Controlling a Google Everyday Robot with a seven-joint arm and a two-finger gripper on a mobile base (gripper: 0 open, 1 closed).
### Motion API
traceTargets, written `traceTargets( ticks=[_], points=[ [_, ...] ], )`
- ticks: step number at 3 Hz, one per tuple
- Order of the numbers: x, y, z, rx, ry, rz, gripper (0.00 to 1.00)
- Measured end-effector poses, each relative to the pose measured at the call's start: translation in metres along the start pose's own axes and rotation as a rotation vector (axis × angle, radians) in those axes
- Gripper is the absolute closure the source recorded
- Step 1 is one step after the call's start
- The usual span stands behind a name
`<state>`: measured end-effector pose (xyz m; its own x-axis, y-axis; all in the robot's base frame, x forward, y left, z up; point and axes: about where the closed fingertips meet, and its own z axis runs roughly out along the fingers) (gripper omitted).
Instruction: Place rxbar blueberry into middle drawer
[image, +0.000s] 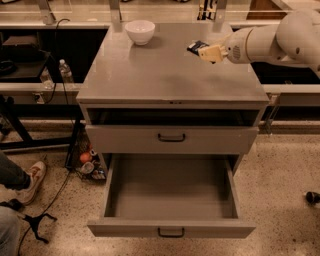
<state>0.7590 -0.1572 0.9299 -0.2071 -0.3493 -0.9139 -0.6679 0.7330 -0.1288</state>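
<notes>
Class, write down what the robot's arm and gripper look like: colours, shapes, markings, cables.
The arm is glossy white, built of thick rounded segments, with a patch of small dark dots near the wrist. The gripper, above the cabinet top's back right, is pale cream and stubby. No loose cables show.

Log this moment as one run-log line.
claw: above cabinet top, right rear, gripping rxbar blueberry | middle drawer: open, empty | white bowl: top rear
</notes>
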Motion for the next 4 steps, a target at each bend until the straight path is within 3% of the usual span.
traceTargets(
  ticks=[1,2,3,4],
  points=[
    [0.016,0.030,-0.013,-0.086,0.019,-0.025,1.00],
    [0.033,0.083,-0.040,-0.214,0.038,-0.062,1.00],
    [0.071,0.170,-0.071,-0.444,0.106,-0.108,1.00],
    [0.109,0.225,-0.084,-0.597,0.190,-0.126,1.00]
  ],
)
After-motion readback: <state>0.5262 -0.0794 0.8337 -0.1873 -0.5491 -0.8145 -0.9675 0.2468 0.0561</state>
